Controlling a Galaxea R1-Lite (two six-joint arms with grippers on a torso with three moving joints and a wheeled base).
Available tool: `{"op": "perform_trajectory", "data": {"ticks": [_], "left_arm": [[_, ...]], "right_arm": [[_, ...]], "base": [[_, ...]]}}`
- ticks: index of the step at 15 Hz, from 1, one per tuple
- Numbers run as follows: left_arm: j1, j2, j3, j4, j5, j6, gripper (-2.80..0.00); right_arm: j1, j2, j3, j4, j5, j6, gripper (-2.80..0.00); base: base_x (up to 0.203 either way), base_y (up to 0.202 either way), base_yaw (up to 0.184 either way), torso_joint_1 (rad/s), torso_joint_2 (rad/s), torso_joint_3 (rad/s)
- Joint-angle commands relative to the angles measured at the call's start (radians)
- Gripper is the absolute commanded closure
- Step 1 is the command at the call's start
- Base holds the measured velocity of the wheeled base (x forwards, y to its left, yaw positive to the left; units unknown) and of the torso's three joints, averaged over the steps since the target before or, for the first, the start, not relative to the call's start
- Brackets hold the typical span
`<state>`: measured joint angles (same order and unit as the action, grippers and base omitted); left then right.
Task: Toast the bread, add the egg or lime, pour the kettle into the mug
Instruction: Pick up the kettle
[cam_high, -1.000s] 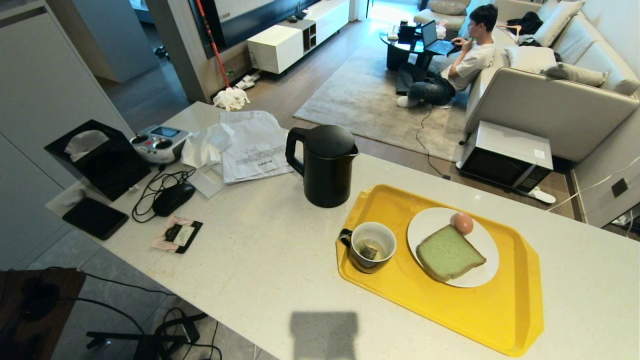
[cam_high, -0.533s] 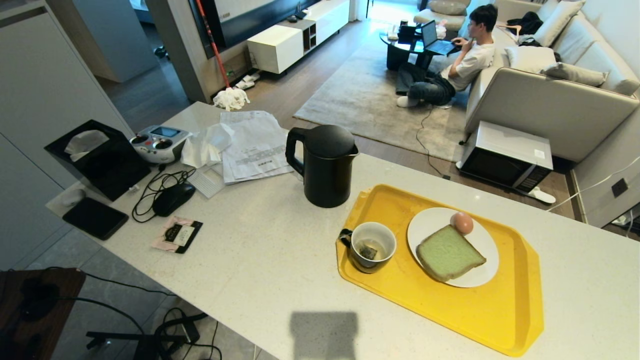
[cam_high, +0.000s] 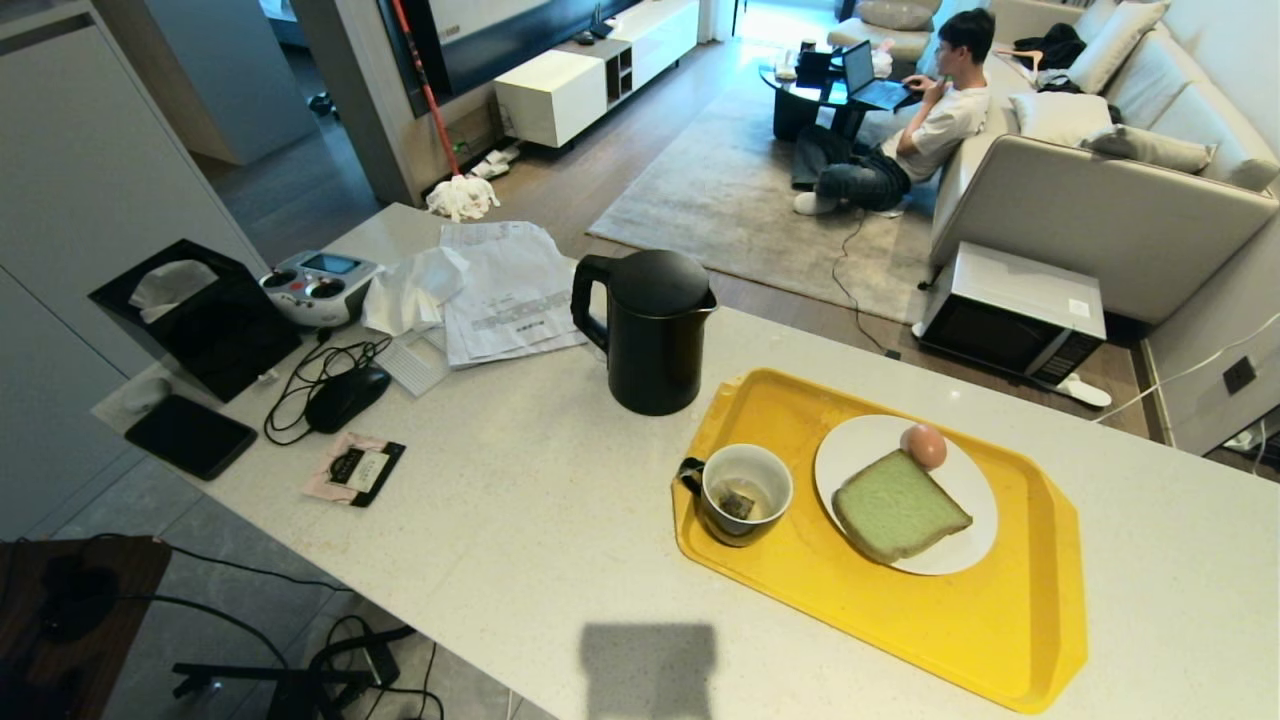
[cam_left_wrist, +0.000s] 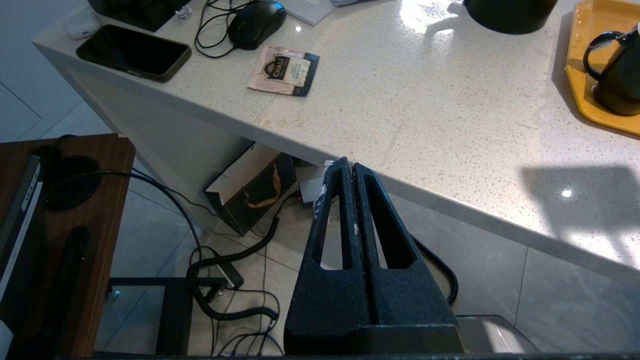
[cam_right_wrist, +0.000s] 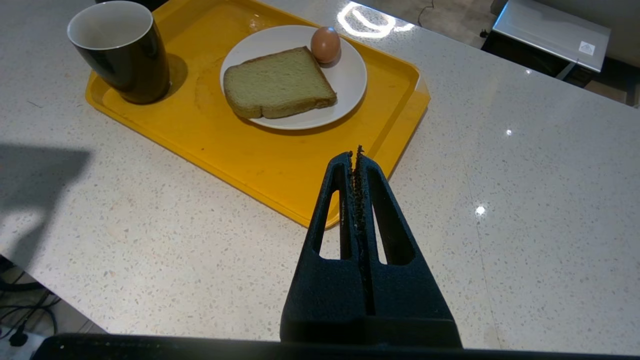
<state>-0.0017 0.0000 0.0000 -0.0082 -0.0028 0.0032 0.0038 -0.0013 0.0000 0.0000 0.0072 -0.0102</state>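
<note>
Okay, both tools are pinched together, empty: left tool by the counter's near edge and right tool near the tray. I see bread on the tray's plate, egg touching it; soft, light, so I'd grip its crust edges.

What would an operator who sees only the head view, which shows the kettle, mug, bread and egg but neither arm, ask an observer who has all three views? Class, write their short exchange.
Operator: I see no arms. Where is the left gripper?
Observer: The left gripper is shut and empty, pointing at the counter's near edge, with floor tiles beneath it.
Operator: And the right one?
Observer: The right gripper is also shut and empty, above the counter, pointing toward the near rim of the yellow tray.
</note>
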Motion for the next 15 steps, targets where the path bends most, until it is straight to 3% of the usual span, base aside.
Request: {"op": "perform_trajectory", "data": {"ticks": [1, 12, 15], "left_arm": [[0.000, 0.000, 0.000, -0.001, 0.000, 0.000, 0.00], [0.000, 0.000, 0.000, -0.001, 0.000, 0.000, 0.00], [0.000, 0.000, 0.000, 0.000, 0.000, 0.000, 0.00]], "right_arm": [[0.001, 0.001, 0.002, 0.000, 0.000, -0.001, 0.00], [0.001, 0.001, 0.002, 0.000, 0.000, -0.002, 0.00], [0.001, 0.001, 0.002, 0.000, 0.002, -0.004, 0.00]], "base": [[0.000, 0.000, 0.000, 0.000, 0.00, 0.000], [0.000, 0.000, 0.000, 0.000, 0.00, 0.000], [0.007, 0.013, -0.116, 0.005, 0.00, 0.000]]}}
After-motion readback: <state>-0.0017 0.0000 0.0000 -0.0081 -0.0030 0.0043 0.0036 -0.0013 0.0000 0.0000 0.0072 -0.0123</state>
